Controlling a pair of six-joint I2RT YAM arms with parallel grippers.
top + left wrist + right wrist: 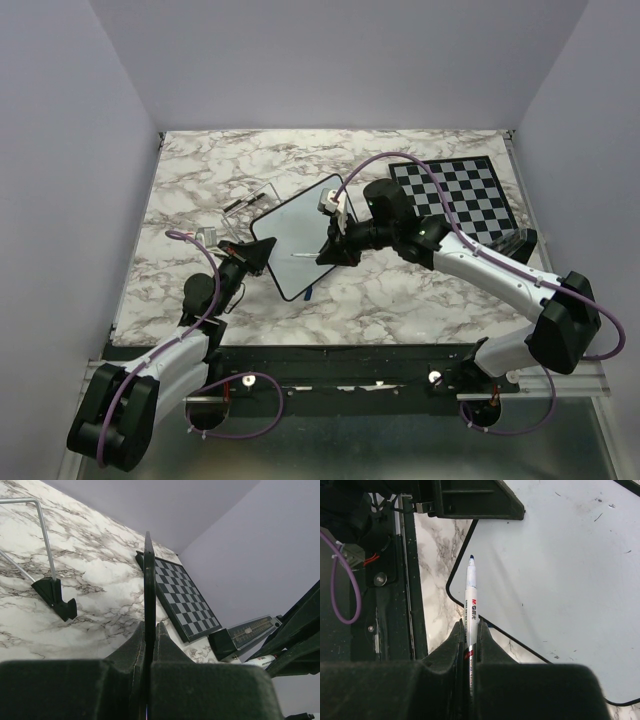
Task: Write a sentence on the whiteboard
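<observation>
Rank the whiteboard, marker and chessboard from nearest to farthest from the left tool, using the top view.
1. whiteboard: its left edge is clamped in the left tool.
2. marker: over the board's middle, held by the right tool.
3. chessboard: far right of the table.

Your left arm (175,350) stretches forward and a bit inward, with the left end effector (258,255) pinched tight on the whiteboard (295,230) edge. Your right arm (500,275) bends at the elbow and reaches across toward the left. The right end effector (335,250) is clamped around a marker (470,590).
</observation>
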